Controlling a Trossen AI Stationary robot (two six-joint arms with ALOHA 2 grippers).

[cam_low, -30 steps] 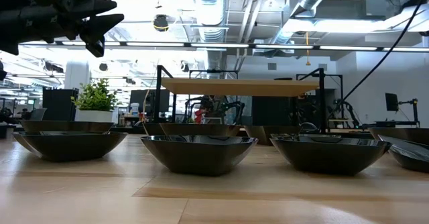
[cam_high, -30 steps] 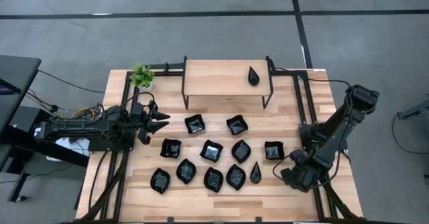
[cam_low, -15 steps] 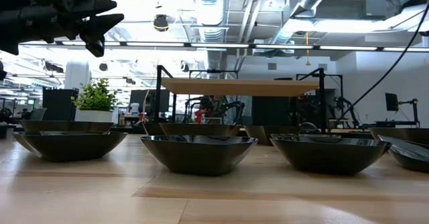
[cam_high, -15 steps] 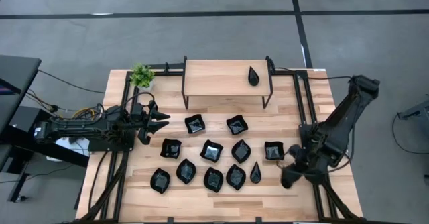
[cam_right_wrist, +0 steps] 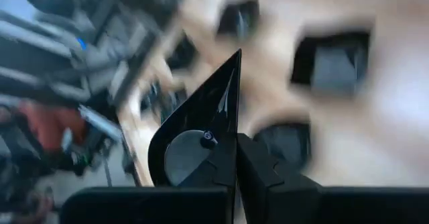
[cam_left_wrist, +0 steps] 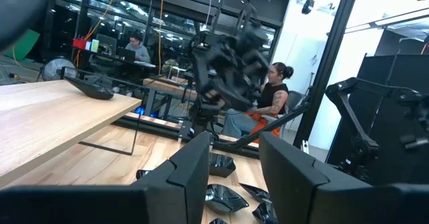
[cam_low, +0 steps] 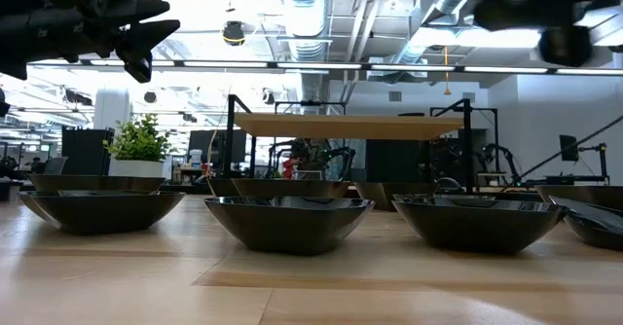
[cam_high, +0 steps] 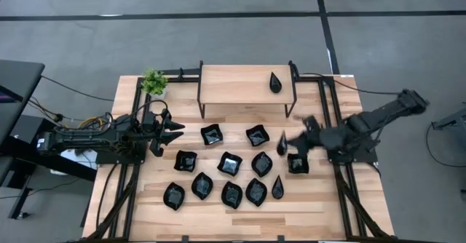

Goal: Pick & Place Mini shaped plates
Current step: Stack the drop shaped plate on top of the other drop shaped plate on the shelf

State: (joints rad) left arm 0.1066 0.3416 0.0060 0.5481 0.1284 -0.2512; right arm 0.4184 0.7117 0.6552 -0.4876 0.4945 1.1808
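Note:
Several glossy black mini plates rest on their bases on the wooden table; in the low view they show as bowls. One teardrop plate lies on the raised wooden shelf. My right gripper hovers above the plates on the table's right half, shut on another teardrop plate, which the right wrist view shows large. My left gripper waits open above the table's left edge, fingers apart in its own view. My right gripper pinches the teardrop plate between its two fingers at the broad end. The pointed tip points away from the gripper, along the fingers. The plate stands on edge in the hold, lifted clear of the table.
A small green plant stands at the far left corner beside the shelf. Black frame rails run along both table sides. A square plate lies just under the right gripper. People sit in the room beyond the table.
My right arm has swung quickly from the table's near right corner up and toward the far left. Its gripper now hangs over the plates in front of the shelf and has come into the low view at the top right. The left arm has kept still.

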